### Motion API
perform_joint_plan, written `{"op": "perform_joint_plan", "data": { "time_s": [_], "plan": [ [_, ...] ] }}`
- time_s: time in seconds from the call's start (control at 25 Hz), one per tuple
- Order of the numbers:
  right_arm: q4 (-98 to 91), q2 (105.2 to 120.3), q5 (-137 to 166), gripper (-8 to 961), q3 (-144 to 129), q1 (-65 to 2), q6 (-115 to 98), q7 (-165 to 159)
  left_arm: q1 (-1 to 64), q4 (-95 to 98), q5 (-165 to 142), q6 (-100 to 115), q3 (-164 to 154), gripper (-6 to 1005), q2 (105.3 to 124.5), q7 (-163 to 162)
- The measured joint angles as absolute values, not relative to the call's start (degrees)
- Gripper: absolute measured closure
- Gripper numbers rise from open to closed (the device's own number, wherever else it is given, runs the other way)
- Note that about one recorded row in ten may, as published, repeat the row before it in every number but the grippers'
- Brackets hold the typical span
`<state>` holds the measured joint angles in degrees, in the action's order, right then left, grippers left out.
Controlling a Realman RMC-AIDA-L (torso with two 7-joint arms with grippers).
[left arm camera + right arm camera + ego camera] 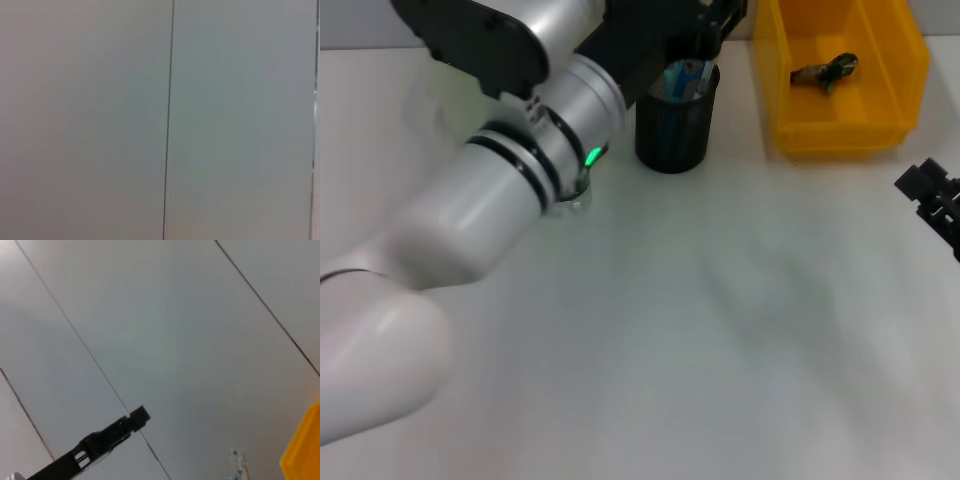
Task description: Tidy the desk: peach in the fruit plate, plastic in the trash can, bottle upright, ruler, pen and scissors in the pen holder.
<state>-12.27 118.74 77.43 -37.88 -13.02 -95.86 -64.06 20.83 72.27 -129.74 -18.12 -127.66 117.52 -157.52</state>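
Left fingers hidden: left gripper (705,45) over pen holder (672,130)

A lab-style robot test bench rather than a home: a plain white table (720,330), a yellow plastic parts bin (840,75) serving as trash can, a black mesh pen holder (672,125), and bare grey panelled walls (165,330) behind

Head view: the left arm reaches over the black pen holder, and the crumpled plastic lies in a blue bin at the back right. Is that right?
Not quite: the bin is yellow, not blue, as the head view shows. The rest stands: the left arm reaches over the black pen holder, and the crumpled plastic lies in that bin at the back right.
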Motion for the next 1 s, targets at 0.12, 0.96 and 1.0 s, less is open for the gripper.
{"op": "perform_joint_plan", "data": {
  "time_s": [0.12, 0.96, 1.0],
  "plan": [
    [-13.62, 118.64, 77.43, 391, -37.87, -12.49, -96.76, -64.17, 17.14, 79.02, -130.24, -9.65, -124.97, 369, 116.03, -157.54],
    [-14.37, 118.86, 77.61, 393, -37.97, -12.51, -97.10, -64.09, 20.83, 87.70, -100.51, 32.66, -94.73, 381, 118.55, -128.26],
    [-14.31, 118.87, 77.61, 393, -37.97, -12.52, -97.11, -64.08, 20.83, 87.70, -100.51, 32.66, -94.73, 382, 118.55, -128.26]
  ]
}}
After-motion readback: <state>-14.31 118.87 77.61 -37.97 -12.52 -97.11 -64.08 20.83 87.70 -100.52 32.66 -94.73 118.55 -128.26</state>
